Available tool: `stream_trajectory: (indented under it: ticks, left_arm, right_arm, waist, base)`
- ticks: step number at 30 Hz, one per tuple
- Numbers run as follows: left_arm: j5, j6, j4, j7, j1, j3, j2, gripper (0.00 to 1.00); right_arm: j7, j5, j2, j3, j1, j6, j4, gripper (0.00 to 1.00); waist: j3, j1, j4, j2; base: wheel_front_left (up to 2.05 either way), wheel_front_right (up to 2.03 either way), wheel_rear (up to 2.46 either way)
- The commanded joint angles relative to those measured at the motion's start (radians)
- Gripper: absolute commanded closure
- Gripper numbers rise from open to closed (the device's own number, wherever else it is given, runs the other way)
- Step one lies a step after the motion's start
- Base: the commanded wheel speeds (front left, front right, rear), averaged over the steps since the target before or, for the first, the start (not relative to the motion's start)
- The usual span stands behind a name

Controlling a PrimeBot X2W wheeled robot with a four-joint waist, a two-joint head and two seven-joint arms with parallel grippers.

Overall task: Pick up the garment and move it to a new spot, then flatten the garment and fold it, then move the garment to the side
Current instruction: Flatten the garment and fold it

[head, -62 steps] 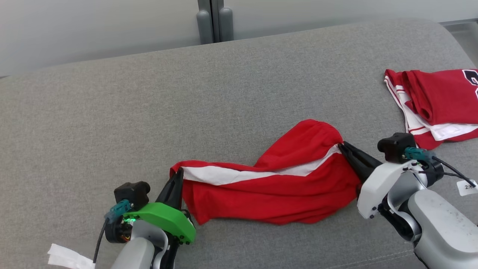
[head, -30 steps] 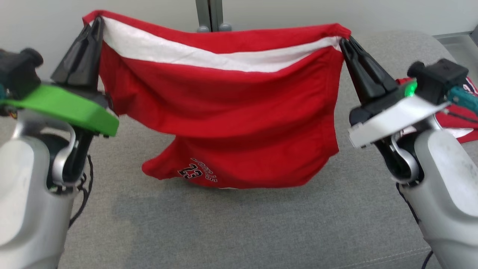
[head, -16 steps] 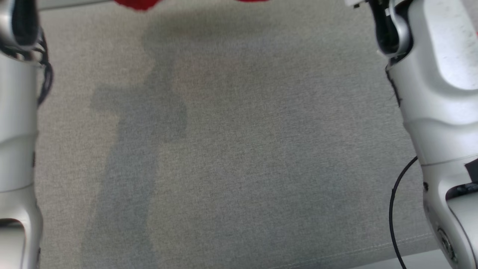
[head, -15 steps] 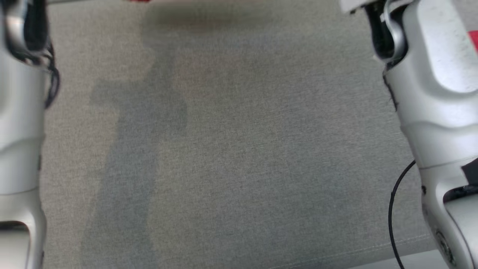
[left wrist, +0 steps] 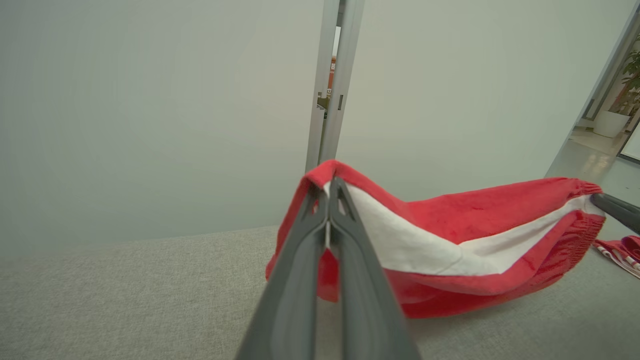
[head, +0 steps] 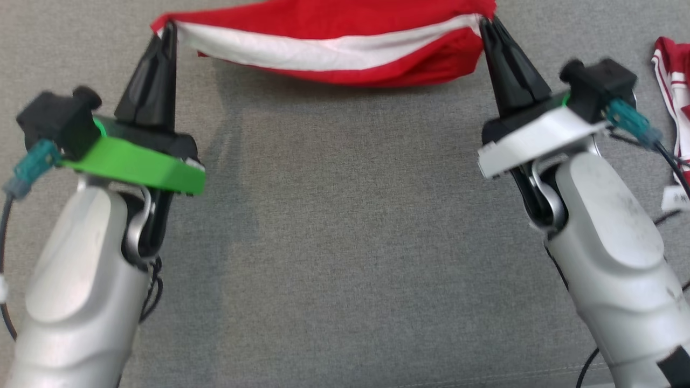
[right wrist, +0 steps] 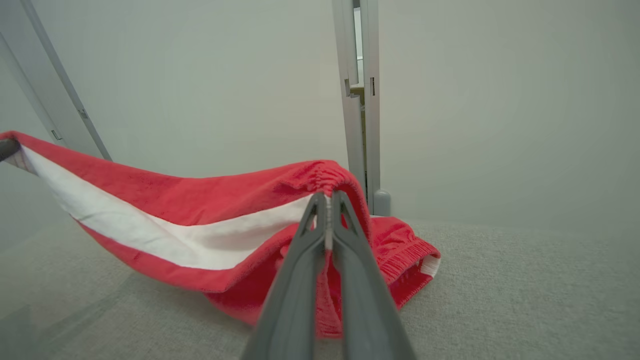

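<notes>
The garment (head: 334,32) is a pair of red shorts with a white band, stretched along that band between both grippers at the top of the head view. My left gripper (head: 168,27) is shut on a leg hem, and my right gripper (head: 485,22) is shut on the waistband. The cloth sags in the middle and its lower part touches the grey surface. In the left wrist view the shorts (left wrist: 450,240) run from my left gripper (left wrist: 329,186) to the right. The right wrist view has the shorts (right wrist: 175,225) running left from my right gripper (right wrist: 328,197).
The grey fabric surface (head: 345,215) spreads under both arms. A second red and white garment (head: 671,108) lies at the right edge. A pale wall with a grey metal post (left wrist: 332,85) stands behind the surface. Black cables (head: 668,161) hang off the right wrist.
The head camera has swung between frames. Both grippers, still shut on the cloth, have come down from high up, and the shorts' lower part now lies on the surface.
</notes>
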Motion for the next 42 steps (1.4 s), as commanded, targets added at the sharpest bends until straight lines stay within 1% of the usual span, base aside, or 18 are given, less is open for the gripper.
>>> stream_trajectory:
  ticks: [1,5,10,12,17,19,23,25,27,31,36,39,42]
  left_arm:
    - [0.005,-0.003,-0.031,-0.007,0.043,0.011,0.000,1.00]
    - [0.038,-0.003,-0.170,-0.007,0.188,0.046,-0.020,1.00]
    - [0.069,0.004,-0.347,-0.007,0.370,0.076,-0.042,1.00]
    - [0.079,0.018,-0.421,-0.007,0.452,0.084,-0.037,1.00]
    - [0.095,0.069,-0.604,0.010,0.654,0.085,-0.006,1.00]
    - [0.105,0.090,-0.660,0.026,0.722,0.078,0.003,1.00]
    - [0.084,0.124,-0.725,0.060,0.823,0.076,0.005,1.00]
    - [0.071,0.134,-0.727,0.069,0.856,0.078,0.006,1.00]
    - [0.052,0.134,-0.709,0.076,0.868,0.076,0.003,1.00]
    - [0.020,0.108,-0.619,0.085,0.832,0.075,0.000,1.00]
    - [-0.005,0.074,-0.461,0.105,0.715,0.066,-0.007,1.00]
    - [-0.006,0.047,-0.348,0.122,0.601,0.045,-0.010,1.00]
    - [0.000,0.031,-0.227,0.123,0.476,0.043,-0.006,1.00]
  right_arm:
    - [-0.004,0.011,-0.009,-0.014,0.048,-0.002,-0.037,1.00]
    - [-0.004,0.034,-0.018,-0.049,0.195,-0.002,-0.168,1.00]
    - [-0.004,0.045,-0.029,-0.042,0.355,-0.002,-0.284,1.00]
    - [-0.003,0.050,-0.034,-0.037,0.421,-0.002,-0.327,1.00]
    - [-0.003,0.084,-0.038,-0.041,0.590,-0.002,-0.420,1.00]
    - [-0.004,0.095,-0.043,-0.040,0.650,-0.002,-0.448,1.00]
    - [0.011,0.088,-0.058,-0.052,0.756,-0.002,-0.492,1.00]
    - [0.027,0.096,-0.052,-0.054,0.790,-0.002,-0.507,1.00]
    - [0.044,0.104,-0.052,-0.050,0.810,-0.002,-0.502,1.00]
    - [0.060,0.129,-0.037,-0.044,0.794,-0.002,-0.439,1.00]
    - [0.051,0.143,-0.022,-0.032,0.724,-0.002,-0.324,1.00]
    - [0.043,0.142,-0.003,-0.044,0.664,-0.002,-0.255,1.00]
    - [0.032,0.128,0.019,-0.048,0.599,-0.002,-0.206,1.00]
  waist:
    - [-0.034,-0.0001,0.012,0.0000]
    - [-0.099,-0.0001,0.015,0.0000]
    - [-0.193,-0.0001,0.010,0.0000]
    - [-0.230,-0.0001,0.002,0.0000]
    - [-0.295,-0.0001,-0.028,0.0000]
    - [-0.310,-0.0001,-0.041,0.0000]
    - [-0.319,-0.0001,-0.060,0.0000]
    - [-0.316,-0.0001,-0.068,0.0000]
    - [-0.309,-0.0001,-0.074,0.0000]
    - [-0.288,-0.0001,-0.081,0.0000]
    - [-0.246,-0.0001,-0.082,0.0000]
    - [-0.210,-0.0001,-0.083,0.0000]
    - [-0.168,-0.0001,-0.093,0.0000]
  base:
    - [0.00,0.00,0.00]
    - [0.00,0.00,0.00]
    - [0.00,0.00,0.00]
    - [0.00,0.00,0.00]
    - [0.00,0.00,0.00]
    - [0.00,0.00,0.00]
    - [0.00,0.00,0.00]
    - [0.00,0.00,0.00]
    - [0.00,0.00,0.00]
    - [0.00,0.00,0.00]
    - [0.00,0.00,0.00]
    - [0.00,0.00,0.00]
    - [0.00,0.00,0.00]
